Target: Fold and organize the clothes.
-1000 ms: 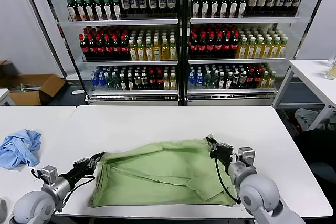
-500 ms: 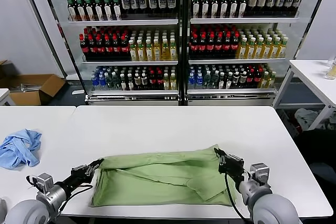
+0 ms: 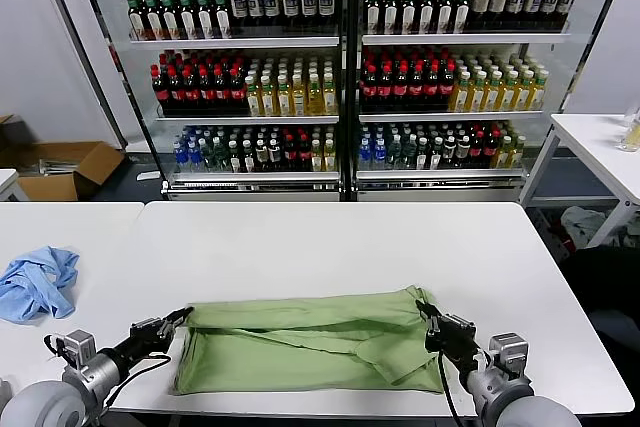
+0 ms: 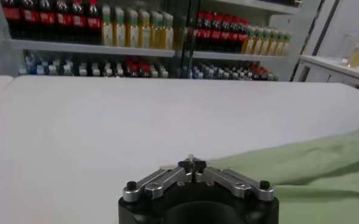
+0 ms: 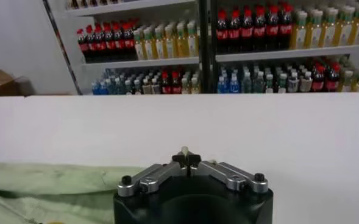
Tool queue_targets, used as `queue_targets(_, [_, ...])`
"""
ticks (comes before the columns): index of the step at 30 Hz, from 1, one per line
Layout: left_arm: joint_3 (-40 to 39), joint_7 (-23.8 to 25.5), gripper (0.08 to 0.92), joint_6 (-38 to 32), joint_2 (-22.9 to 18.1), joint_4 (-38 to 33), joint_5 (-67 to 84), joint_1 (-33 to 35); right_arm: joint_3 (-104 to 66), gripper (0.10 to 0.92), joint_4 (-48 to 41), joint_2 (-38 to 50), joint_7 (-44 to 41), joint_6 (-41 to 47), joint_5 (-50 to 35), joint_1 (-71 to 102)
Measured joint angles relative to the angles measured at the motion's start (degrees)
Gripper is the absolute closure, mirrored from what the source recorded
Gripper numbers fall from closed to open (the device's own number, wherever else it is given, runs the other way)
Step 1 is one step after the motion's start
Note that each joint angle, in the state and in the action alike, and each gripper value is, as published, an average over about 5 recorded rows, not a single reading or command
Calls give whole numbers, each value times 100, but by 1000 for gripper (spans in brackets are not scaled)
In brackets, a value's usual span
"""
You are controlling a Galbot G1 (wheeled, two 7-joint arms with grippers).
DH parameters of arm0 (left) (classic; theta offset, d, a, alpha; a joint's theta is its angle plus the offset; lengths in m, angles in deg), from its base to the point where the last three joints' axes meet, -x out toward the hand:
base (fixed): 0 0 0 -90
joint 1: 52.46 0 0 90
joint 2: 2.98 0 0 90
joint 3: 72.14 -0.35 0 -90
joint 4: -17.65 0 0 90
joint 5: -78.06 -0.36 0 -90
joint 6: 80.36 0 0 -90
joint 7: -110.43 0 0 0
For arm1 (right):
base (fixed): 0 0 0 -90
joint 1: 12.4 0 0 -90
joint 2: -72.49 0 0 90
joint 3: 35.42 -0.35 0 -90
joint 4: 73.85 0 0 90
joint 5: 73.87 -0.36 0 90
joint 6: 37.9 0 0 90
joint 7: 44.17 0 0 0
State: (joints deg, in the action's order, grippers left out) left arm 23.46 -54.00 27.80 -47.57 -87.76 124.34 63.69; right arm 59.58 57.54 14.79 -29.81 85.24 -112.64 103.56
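The clothes, a light green shirt [image 3: 310,342], lie folded into a long band near the front edge of the white table [image 3: 330,237]. My left gripper [image 3: 181,316] is shut at the shirt's upper left corner, with a thin sliver of pale cloth between its fingertips in the left wrist view [image 4: 191,161]. My right gripper [image 3: 424,309] is shut at the upper right corner, and the same sliver shows there [image 5: 184,152]. Green cloth trails off beside each gripper [image 4: 307,164] [image 5: 51,182]. Collar, buttons and print are hidden.
A crumpled light blue garment [image 3: 38,282] lies on the table's left part. Glass-fronted shelves of bottles [image 3: 340,77] stand behind the table. A cardboard box [image 3: 60,169] sits on the floor at the left, and another white table [image 3: 600,142] stands at the right.
Both grippers have drawn back toward the table's front edge, pulling the shirt's far edge over the rest. The shirt has gone from a broad sheet to a narrower band.
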Motion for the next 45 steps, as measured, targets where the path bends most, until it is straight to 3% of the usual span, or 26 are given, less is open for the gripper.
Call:
queue_targets(5, [-44,-83,859,129,-54,-28,-147,43,17,870,-53,-34,-13,-4,144,77])
queue_targets(13, [57,-514,635,319,-208,-236,-315,108,-142,637,-12,-40,47,-2,289,79])
queue_targets(25, [-211,-2165,289,463,-774,-953,-259,198,-292,292,-10,-49,113,-1,498,-2])
queue_targets(29, [-408,-2745,197,444,-1029,-1029,-282,192,-253,215,-49,-76,116,-1,562,-47])
queue_targets(37, [-730,-3464,185,482,-1401,-1036,-315,144,-164,203,-93,-123,131,-2,689,-101])
queue_targets(45, [-973,-3898,389,517,-1644,-1028,-412,36,-156,203,-65,-152,143,-3,780,-70])
